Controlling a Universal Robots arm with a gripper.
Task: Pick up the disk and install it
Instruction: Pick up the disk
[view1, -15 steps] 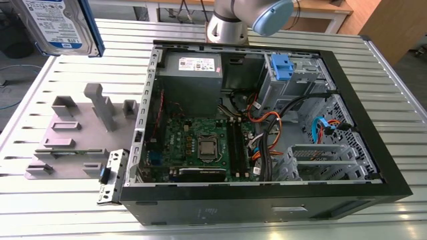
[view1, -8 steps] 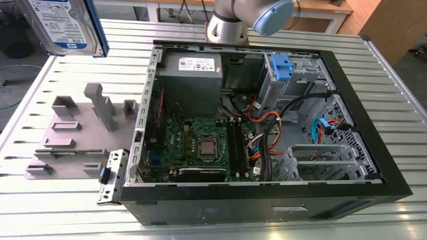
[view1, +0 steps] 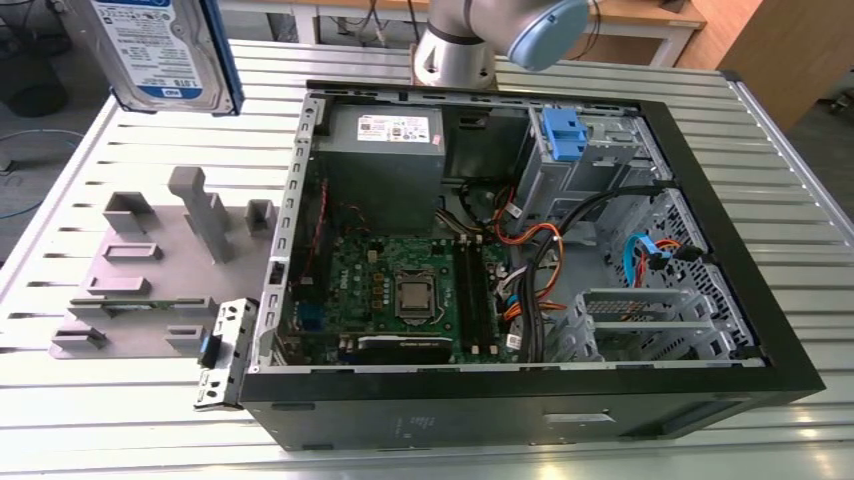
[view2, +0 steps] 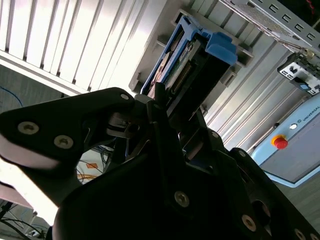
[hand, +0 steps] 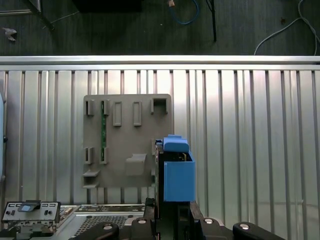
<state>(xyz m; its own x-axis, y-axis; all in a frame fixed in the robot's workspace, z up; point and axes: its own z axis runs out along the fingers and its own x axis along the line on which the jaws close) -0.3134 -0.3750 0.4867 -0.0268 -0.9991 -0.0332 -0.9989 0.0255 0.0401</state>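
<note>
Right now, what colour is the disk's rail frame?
Blue. The rail frame on the disk shows best in the first wrist view.

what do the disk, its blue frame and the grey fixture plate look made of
The disk: silver metal body, seemingly, dull sheen at the edges, with a paper-like white-and-blue label. Its blue frame: likely plastic, uniform matte colour, moulded tab. The grey fixture plate: probably matte plastic, possibly printed; blocky moulded slots, no shine.

One disk (view1: 167, 50) is present. One open computer case (view1: 534, 425) and one grey fixture plate (view1: 174, 270) rest on one slatted metal table (view1: 107, 440).
</note>
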